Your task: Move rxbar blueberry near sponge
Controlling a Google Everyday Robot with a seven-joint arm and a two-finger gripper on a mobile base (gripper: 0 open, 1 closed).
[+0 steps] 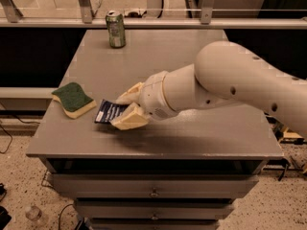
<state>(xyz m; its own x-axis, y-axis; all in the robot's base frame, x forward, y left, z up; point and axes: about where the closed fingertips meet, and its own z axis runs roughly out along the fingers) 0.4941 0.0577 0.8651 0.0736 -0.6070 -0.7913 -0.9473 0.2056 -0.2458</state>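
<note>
One bar point(108, 112), one sponge point(73, 98), one can point(115, 28) at the far edge of the worktop point(201, 138) — one gripper point(123, 108) pinches the bar, just beside the sponge.

Green soda can point(115, 28) upright at far edge of grey table point(192, 143), well behind my gripper point(121, 110) near the front left; drawers point(153, 188) beneath.

We can read no words: the rxbar blueberry point(108, 112), pinched in the end effector point(126, 109) at three o'clock of the sponge point(73, 98), shows white lettering we cannot make out, likewise the label on the can point(115, 28).
</note>
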